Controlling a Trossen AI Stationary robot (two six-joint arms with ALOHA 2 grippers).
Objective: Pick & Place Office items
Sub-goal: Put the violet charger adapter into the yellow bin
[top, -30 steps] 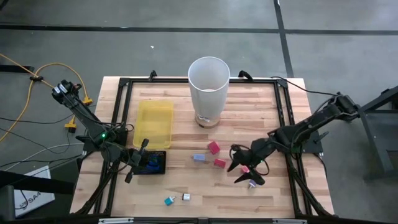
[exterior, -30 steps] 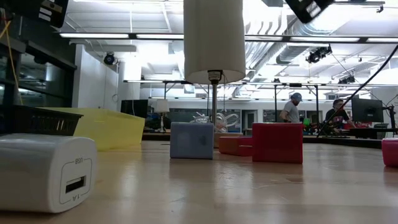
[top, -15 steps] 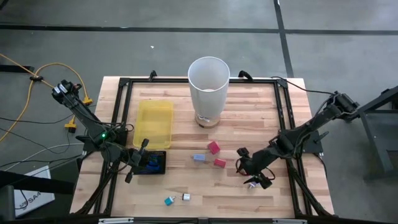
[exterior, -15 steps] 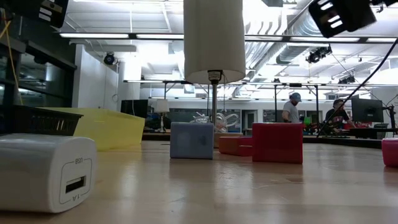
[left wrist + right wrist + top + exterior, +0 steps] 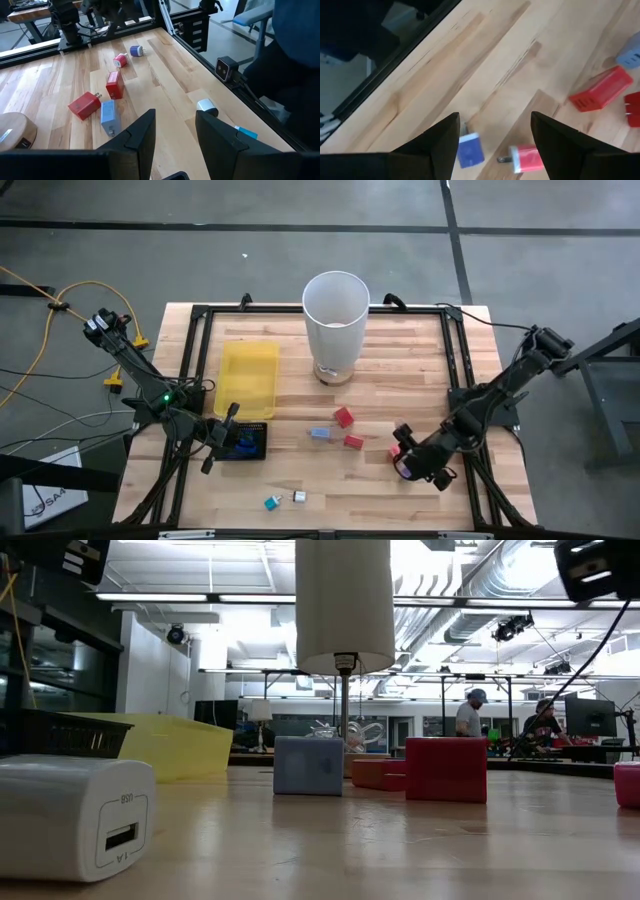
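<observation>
Small charger-like office pieces lie flat on the wooden table [image 5: 420,380]. Two red ones [image 5: 343,417] [image 5: 352,442] and a light blue one [image 5: 319,434] sit mid-table. A teal piece [image 5: 270,502] and a white piece [image 5: 298,497] lie by the near edge. A blue piece [image 5: 240,445] is in the black mesh tray. My right gripper [image 5: 410,460] hovers open over a pink piece [image 5: 527,156] and a blue-and-white piece [image 5: 468,150]; both show between its fingers, untouched. My left gripper [image 5: 175,125] waits open above the black tray.
A tall white lamp [image 5: 336,320] stands on a wooden disc at the far middle. The yellow tray [image 5: 248,377] and black mesh tray [image 5: 255,442] lie on the left. A black frame [image 5: 455,370] borders the table. People stand far back in the room [image 5: 467,715].
My right gripper has drawn back toward the table's right edge and slightly toward the near edge, away from the red pieces, still open. The pieces have stayed where they were.
</observation>
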